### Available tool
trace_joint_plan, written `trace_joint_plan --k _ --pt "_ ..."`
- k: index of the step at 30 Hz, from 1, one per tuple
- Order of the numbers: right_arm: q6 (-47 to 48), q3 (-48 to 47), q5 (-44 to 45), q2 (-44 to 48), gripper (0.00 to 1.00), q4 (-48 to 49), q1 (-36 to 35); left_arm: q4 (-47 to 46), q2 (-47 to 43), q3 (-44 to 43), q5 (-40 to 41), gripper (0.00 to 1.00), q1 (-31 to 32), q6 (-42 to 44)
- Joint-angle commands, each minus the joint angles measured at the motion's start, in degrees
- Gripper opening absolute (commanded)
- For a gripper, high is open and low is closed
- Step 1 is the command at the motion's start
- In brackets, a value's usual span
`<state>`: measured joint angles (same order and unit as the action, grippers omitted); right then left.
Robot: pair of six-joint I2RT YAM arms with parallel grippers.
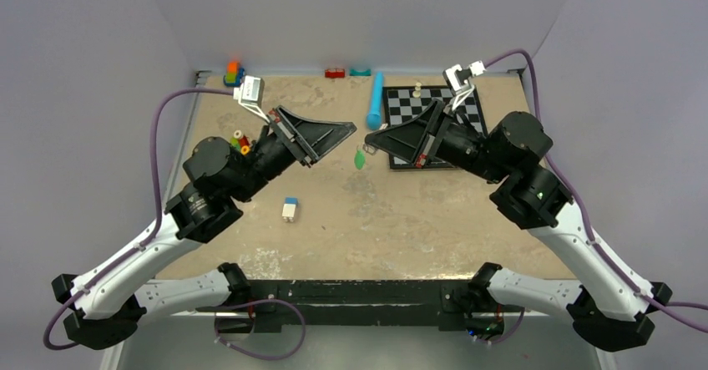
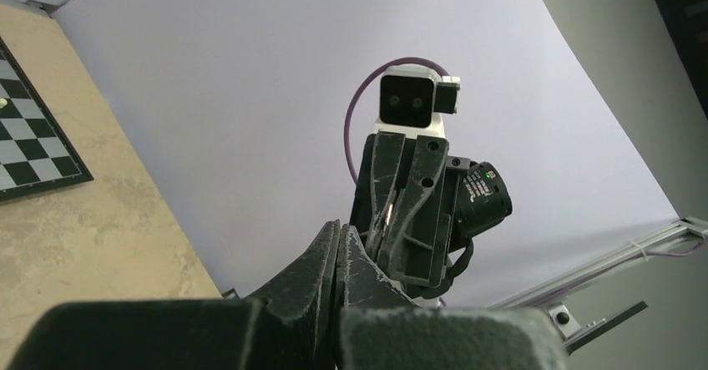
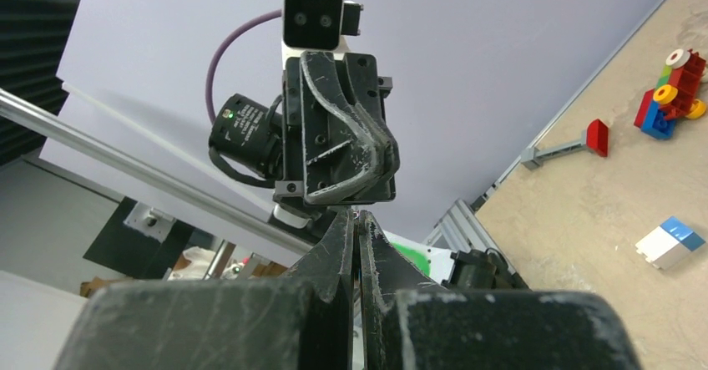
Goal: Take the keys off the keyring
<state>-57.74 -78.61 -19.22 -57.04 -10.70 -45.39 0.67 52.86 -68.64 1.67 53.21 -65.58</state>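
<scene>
The keys [image 1: 360, 159], a tiny bright green flat piece with a silvery bit above it, hang just below the tip of my right gripper [image 1: 368, 141] near the table's middle. In the left wrist view a pale silvery sliver [image 2: 388, 210] shows pinched between the right gripper's fingers. In its own view my right gripper [image 3: 356, 215] is shut, jaws almost touching. My left gripper [image 1: 351, 128] is shut, tip-to-tip with the right one and a little apart from it. Nothing shows between its jaws in its own view [image 2: 340, 226]. The keyring itself is too small to make out.
A blue-and-white block [image 1: 290, 209] lies on the table near the left arm and shows in the right wrist view [image 3: 668, 240]. A blue cylinder [image 1: 376, 100] and a chessboard [image 1: 457, 108] with a white pawn [image 1: 417, 91] lie at the back. Toy bricks [image 1: 235, 73] sit at the far left corner.
</scene>
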Motion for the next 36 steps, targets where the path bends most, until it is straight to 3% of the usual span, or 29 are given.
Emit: trace_joint_plan --k 1,9,14,18,21,27,32,36 --pt "-0.45 -0.31 -1.34 1.49 0.00 2.55 -0.40 -3.52 -0.76 1.05 4.84 0.00 1.06 -1.26" --pt "0.09 -1.20 -1.10 1.62 0.00 1.06 -0.36 -1.22 -1.70 0.17 6.43 0.00 1.99 0.48" --pt "1.42 -1.98 -0.82 2.34 0.00 -2.08 -0.42 10.15 -5.27 -4.04 7.72 0.43 1.54 8.05" --pt "2.33 -2.18 -2.11 2.39 0.00 -3.19 -0.35 22.00 -3.41 -13.78 4.40 0.62 0.29 17.29" --pt "3.45 -3.59 -2.99 1.69 0.00 -4.69 -0.38 31.77 1.24 -24.05 -1.08 0.63 -0.48 25.04" --pt "5.50 -7.34 -5.46 -0.06 0.00 -7.80 -0.41 43.58 11.59 -40.08 -25.58 0.57 -4.89 34.77" --pt "7.03 -9.16 -7.02 -0.82 0.00 -10.18 -0.40 45.69 15.81 -43.07 -35.01 0.52 -5.22 37.96" --pt "7.41 -9.88 -7.60 -1.51 0.00 -10.80 -0.39 45.73 17.60 -43.37 -36.39 0.50 -5.21 38.45"
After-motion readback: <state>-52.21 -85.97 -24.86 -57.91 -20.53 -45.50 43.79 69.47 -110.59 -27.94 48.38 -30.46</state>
